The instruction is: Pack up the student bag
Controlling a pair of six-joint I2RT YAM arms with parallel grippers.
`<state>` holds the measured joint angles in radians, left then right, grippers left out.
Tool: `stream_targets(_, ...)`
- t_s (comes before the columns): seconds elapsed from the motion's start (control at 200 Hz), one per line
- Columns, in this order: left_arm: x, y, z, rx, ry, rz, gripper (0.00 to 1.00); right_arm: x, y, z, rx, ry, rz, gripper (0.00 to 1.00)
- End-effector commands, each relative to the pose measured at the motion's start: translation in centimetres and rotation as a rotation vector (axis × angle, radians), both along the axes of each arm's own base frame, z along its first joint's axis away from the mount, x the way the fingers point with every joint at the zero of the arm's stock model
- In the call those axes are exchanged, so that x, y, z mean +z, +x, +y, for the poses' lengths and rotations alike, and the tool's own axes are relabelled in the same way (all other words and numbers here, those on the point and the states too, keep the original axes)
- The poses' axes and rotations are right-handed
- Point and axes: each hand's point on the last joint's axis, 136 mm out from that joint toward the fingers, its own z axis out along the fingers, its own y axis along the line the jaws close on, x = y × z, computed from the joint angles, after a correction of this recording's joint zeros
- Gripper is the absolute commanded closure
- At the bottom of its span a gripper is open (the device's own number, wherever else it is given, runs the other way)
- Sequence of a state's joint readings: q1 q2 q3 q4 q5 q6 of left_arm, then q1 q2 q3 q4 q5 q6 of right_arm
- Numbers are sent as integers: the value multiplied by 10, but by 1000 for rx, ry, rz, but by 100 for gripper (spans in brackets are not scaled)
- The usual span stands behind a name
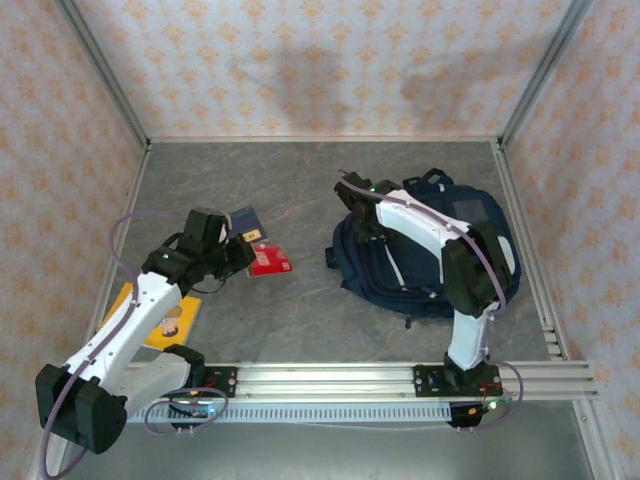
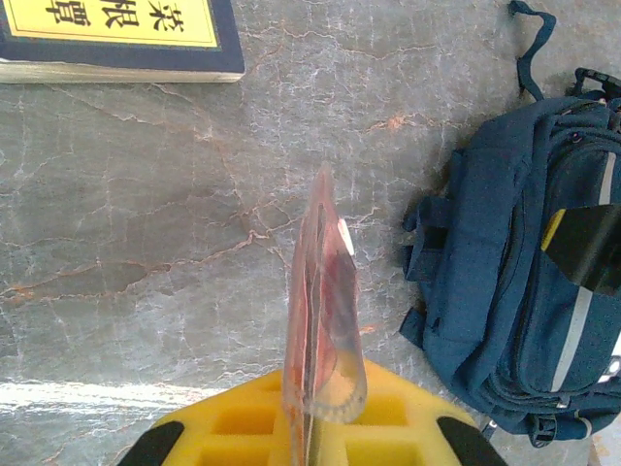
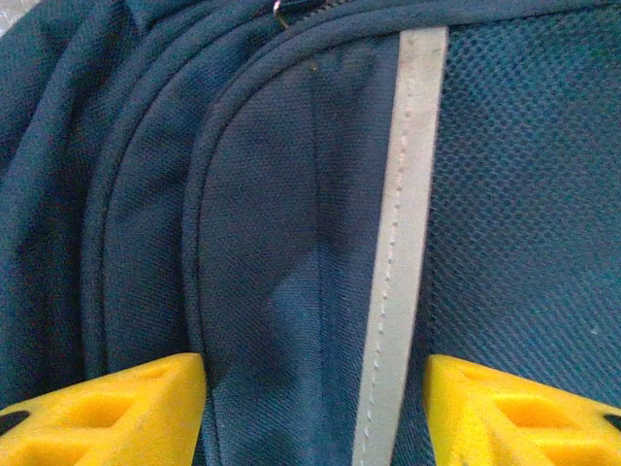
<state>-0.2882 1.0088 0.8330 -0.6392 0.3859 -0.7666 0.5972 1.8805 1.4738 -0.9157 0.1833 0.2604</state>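
Observation:
The student bag lies on the right of the grey table, navy with a pale stripe. My right gripper hovers over its upper left part. In the right wrist view this gripper is open, its yellow fingers standing either side of a pocket panel of the bag. My left gripper is shut on a clear, red-tinted plastic pouch, held edge-on above the table, with a protractor showing inside. The left gripper points toward the bag, which lies well apart from it.
A navy book with a yellow label lies just beyond the left gripper, seen from above as a blue book. A yellow book lies near the left arm's base. Metal frame rails and patterned walls bound the table.

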Motion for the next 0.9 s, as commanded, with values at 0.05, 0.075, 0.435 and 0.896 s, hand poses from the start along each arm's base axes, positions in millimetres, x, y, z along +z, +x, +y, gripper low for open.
stream_targets(0.05,3,3,-3,3,-23,-11,100,-13,-5,5,20,21,51,40)
stream_targets(0.075,3,3,-4,1,-24,-12,100,-12,-6,8,23,37,46,39)
stream_targets(0.435,17,13,-12,-15,-53,-42,100,-34,-15,-3,53,-22,101,63)
stream_targets(0.896,67,30,-61,-215,-91,-158,100,96,-51,28,466,322,-146,100)
